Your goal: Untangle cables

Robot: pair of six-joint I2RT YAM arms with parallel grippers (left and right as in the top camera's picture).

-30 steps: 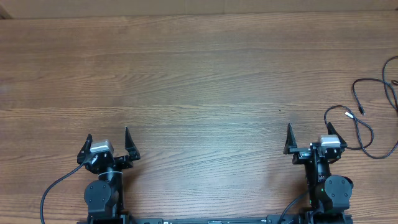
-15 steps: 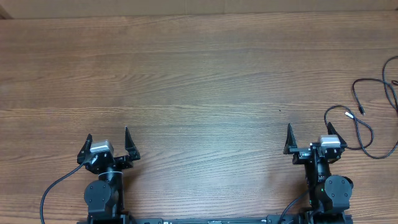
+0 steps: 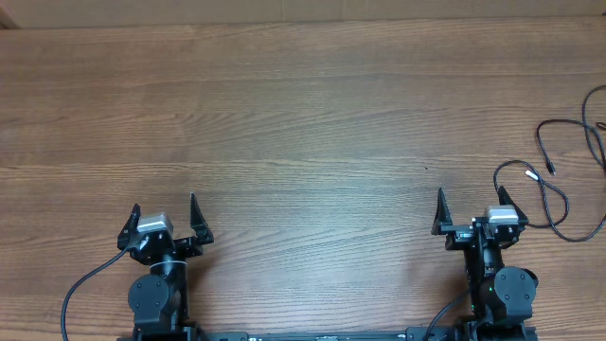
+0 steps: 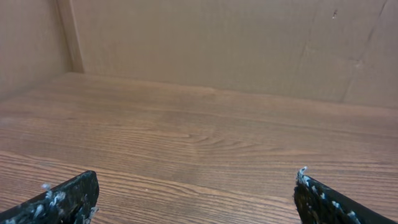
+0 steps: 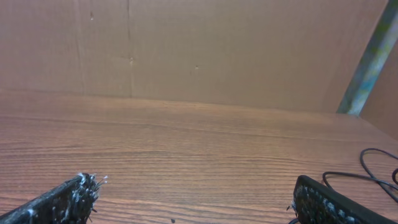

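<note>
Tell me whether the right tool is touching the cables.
Cannot tell. In the overhead view the cables run up against the right tool outline, and the right wrist view cuts off that spot.

We see a wide wooden table, brown, with its grain running left to right. Thin black cables lie flat on the wood near its right edge, in loose curves. One cord bends into an open loop with a small pale tip inside it. Another curls above it, ends in a small dark plug, and runs off the right side of the overhead view. In the right wrist view they show as dark curves low on the right
</note>
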